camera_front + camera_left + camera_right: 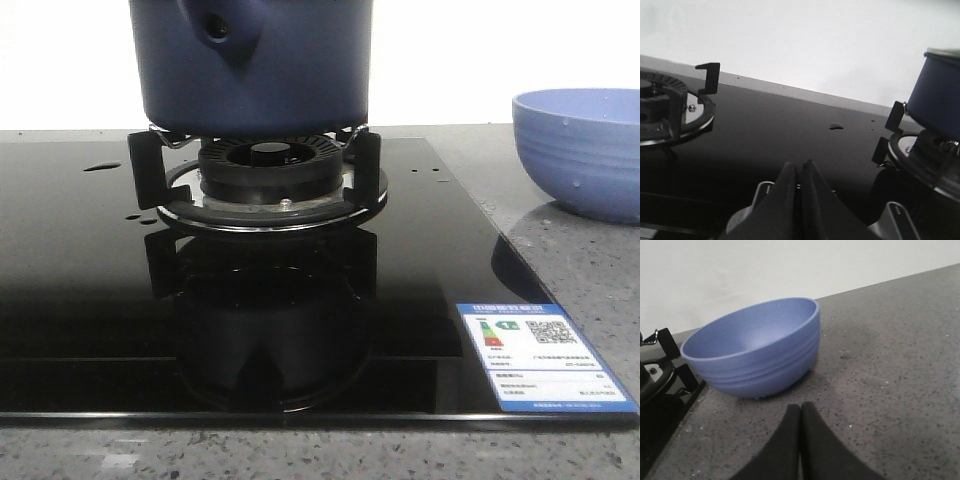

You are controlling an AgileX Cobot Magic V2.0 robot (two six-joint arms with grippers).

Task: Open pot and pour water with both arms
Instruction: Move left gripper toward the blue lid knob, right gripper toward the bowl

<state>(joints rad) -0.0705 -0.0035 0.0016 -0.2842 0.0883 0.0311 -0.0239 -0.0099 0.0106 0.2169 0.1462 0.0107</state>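
Note:
The dark navy pot [270, 65] stands on the gas burner [268, 180], its stubby side socket with the round hole [216, 28] facing the camera; its top is cut off by the front view. In the left wrist view the pot [939, 97] shows at the far edge. Small water drops [102, 167] glisten on the black glass hob, one puddle [835, 125] ahead of my left gripper [800, 165], which is shut and empty above the glass. My right gripper [800, 407] is shut and empty over the grey counter, just short of the light blue bowl. Neither gripper shows in the front view.
A light blue ribbed bowl [580, 150] [757, 347] sits on the speckled counter right of the hob. A second burner with black pan supports [670, 107] lies to the other side of my left gripper. An energy label [540, 355] is stuck on the hob's front right corner.

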